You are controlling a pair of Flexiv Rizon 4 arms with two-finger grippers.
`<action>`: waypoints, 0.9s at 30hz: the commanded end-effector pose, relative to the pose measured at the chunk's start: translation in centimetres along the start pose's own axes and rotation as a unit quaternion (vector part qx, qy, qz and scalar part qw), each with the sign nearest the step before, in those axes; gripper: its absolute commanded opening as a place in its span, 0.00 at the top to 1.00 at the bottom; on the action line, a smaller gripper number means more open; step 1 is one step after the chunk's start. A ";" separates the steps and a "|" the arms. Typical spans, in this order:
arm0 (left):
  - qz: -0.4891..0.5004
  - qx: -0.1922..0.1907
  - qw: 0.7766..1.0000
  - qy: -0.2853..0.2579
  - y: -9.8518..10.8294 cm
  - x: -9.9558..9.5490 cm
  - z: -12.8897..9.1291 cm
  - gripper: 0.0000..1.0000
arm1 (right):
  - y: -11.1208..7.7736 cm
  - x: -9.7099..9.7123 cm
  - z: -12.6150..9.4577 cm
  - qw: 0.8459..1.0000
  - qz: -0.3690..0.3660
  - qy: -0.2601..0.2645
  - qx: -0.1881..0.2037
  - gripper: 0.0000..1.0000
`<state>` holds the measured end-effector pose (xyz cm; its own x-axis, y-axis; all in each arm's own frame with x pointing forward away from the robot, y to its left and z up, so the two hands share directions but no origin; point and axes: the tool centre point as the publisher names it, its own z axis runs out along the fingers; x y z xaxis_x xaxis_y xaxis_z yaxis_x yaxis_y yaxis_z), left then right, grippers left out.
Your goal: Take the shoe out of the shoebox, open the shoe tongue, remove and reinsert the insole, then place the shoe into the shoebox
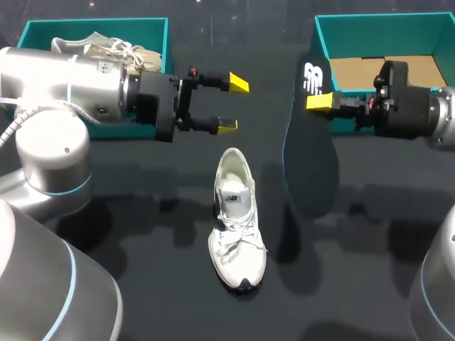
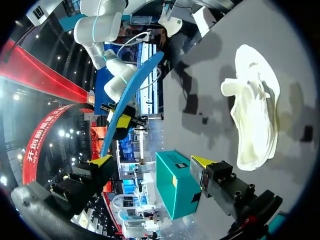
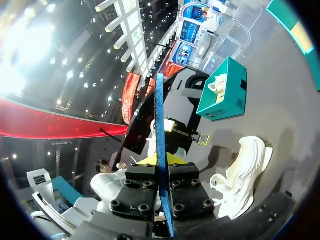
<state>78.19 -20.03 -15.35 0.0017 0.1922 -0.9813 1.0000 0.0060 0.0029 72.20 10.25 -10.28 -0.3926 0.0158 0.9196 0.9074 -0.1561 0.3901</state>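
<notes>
A dark matte counter (image 1: 153, 298) is stretching out beneath the left gripper (image 1: 233, 105). Behind that gripper, a pale beige laced shoe (image 1: 103, 47) is lying inside a teal cardboard box (image 1: 34, 32).

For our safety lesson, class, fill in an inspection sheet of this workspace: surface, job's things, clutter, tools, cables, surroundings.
Surface: dark table, bare around the shoe.
Job's things: white shoe lying mid-table; insole out, hanging above the table; left shoebox holds another shoe; right shoebox shows bare cardboard.
Clutter: nothing seen.
Tools: left tool open, holding nothing; right tool shut on insole.
Cables: grey cable beside left arm.
Surroundings: exhibition hall with red banners and lit screens.
</notes>
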 end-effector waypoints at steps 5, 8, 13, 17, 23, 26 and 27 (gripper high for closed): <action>-0.008 0.004 1.000 0.004 0.4 0.2 0.4 0.00 | 0.6 -1.1 0.5 1.000 0.001 0.007 0.011 1.00; -0.016 0.006 1.000 -0.005 0.4 0.5 0.7 0.00 | 0.8 -1.5 0.5 1.000 0.012 0.009 0.009 1.00; -0.021 -0.004 1.000 -0.014 0.7 0.5 0.4 0.00 | 3.2 -3.2 0.6 0.998 0.055 0.012 0.003 1.00; -0.025 -0.005 1.000 -0.008 1.0 0.2 0.2 0.00 | 4.8 -4.2 0.5 0.997 0.076 -0.010 -0.005 1.00; -0.025 -0.005 1.000 -0.008 1.0 0.2 0.2 0.00 | 4.8 -4.2 0.5 0.997 0.076 -0.010 -0.005 1.00; -0.025 -0.005 1.000 -0.008 1.0 0.2 0.2 0.00 | 4.8 -4.2 0.5 0.997 0.076 -0.010 -0.005 1.00; -0.025 -0.005 1.000 -0.008 1.0 0.2 0.2 0.00 | 4.8 -4.2 0.5 0.997 0.076 -0.010 -0.005 1.00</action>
<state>79.12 -20.02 -15.56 -0.0495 0.1743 -0.9834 0.9986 0.0247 -0.0459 78.40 9.93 -12.22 -0.2486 0.0076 0.9686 0.9544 -0.1690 0.2462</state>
